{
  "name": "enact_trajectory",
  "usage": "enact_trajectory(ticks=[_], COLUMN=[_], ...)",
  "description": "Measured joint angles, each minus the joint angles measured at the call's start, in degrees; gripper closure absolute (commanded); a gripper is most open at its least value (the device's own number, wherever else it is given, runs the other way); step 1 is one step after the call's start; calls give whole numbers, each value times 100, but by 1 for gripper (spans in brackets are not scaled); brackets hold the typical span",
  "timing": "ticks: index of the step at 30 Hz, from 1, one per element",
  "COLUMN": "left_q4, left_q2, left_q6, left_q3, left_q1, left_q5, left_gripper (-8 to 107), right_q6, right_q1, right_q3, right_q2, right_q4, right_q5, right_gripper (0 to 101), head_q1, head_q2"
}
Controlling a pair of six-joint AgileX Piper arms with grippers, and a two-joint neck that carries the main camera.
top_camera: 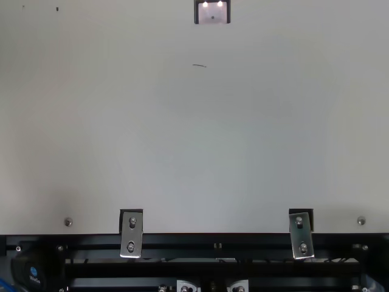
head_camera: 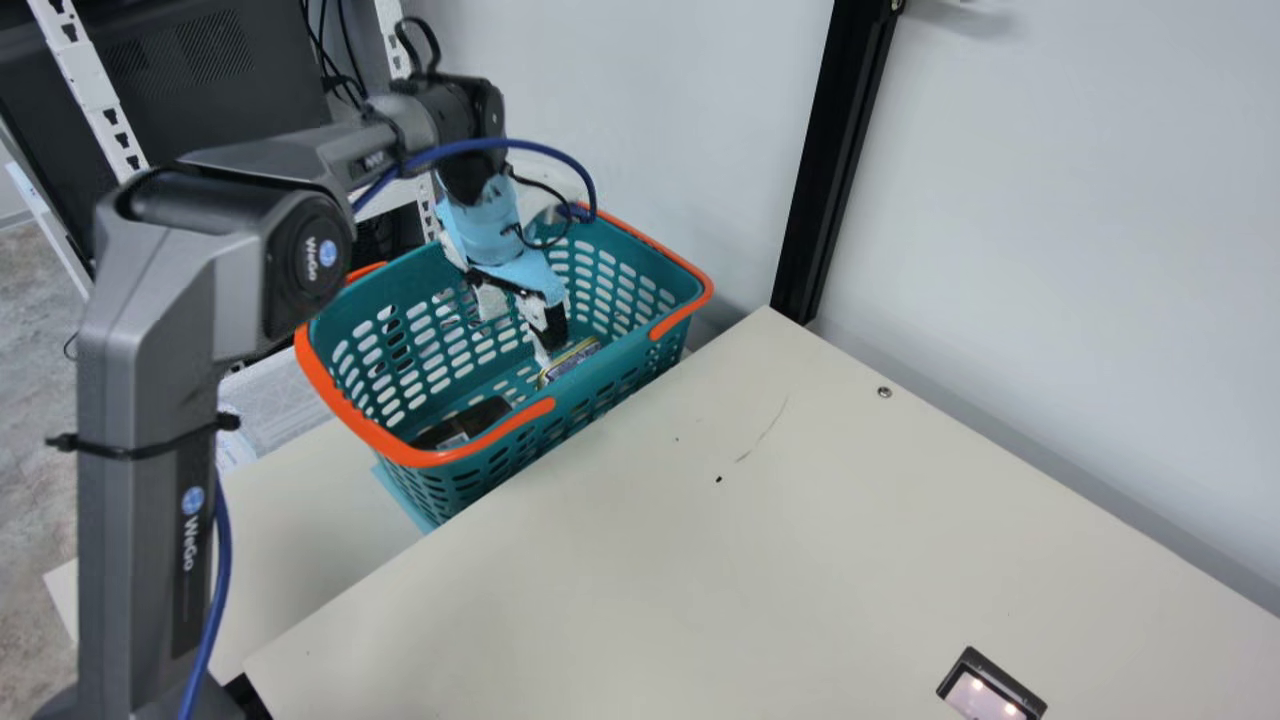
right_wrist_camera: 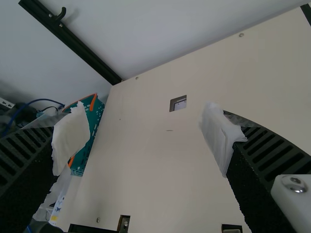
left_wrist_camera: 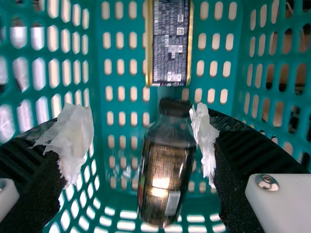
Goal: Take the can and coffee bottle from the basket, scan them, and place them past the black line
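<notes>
inside the basket (head_camera: 425,458), fine pale print (left_wrist_camera: 175,49) covers the can (left_wrist_camera: 169,42)

Smooth, matt tabletop (head_camera: 700,560); plastic basket (head_camera: 625,365)
Shiny metal bracket (top_camera: 131,235) at seven o'clock, top view; glossy coffee bottle (left_wrist_camera: 165,179).

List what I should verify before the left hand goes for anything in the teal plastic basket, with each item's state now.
1. Left hand open: ok, fingers wide apart.
2. Dark bottle with black cap in the teal basket with orange rim: ok, seen between the fingers from the wrist.
3. Gold-edged can with dark printed label in the basket: ok, just beyond the bottle's cap.
4. White fingertip wraps secure: cannot tell; their edges look ragged.
5. Fingertip height over the bottle: cannot tell.
6. Black-framed scanner window in the table uncovered: ok, two bright spots on it.
</notes>
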Motion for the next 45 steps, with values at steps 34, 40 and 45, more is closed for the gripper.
enact_trajectory(ticks=[34,40,45], left_q4=[-282,-462,-656], left_q2=[2797,2725,2193], left_q6=[148,29,14], left_q3=[-3192,-3016,-2561], left_q1=[-377,-352,-232], left_q5=[752,753,764], left_gripper=[89,89,89], right_q6=[0,0,0], right_q1=[0,0,0], right_q3=[0,0,0], right_q2=[0,0,0], right_q4=[0,0,0], right_q5=[0,0,0], right_gripper=[0,0,0], head_q1=[0,0,29], head_q2=[0,0,0])
